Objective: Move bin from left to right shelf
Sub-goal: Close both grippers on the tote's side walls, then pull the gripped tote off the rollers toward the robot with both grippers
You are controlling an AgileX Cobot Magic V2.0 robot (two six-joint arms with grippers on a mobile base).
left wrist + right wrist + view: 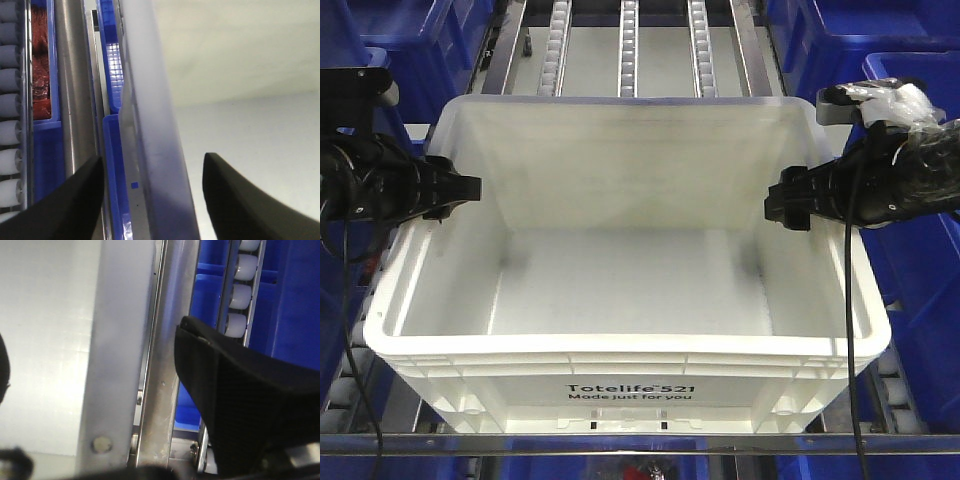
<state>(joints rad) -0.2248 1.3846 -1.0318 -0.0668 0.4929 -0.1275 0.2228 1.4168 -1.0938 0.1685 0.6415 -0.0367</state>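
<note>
The large white rectangular plastic bin (630,372), printed front wall nearest, sits on the grey metal flow rack of white roller wheels (628,45), between the two grippers. The left gripper (472,188) stands open astride the bin's left rim, one black finger (75,205) outside and one inside, clamping nothing. The right gripper (772,205) straddles the right rim likewise, jaws parted, with dark blue plastic totes (920,70) just beyond it

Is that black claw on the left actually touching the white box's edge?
Apart. The left wrist view shows the left gripper open, its fingers straddling the rim of the bin, with a visible gap on each side.
</note>
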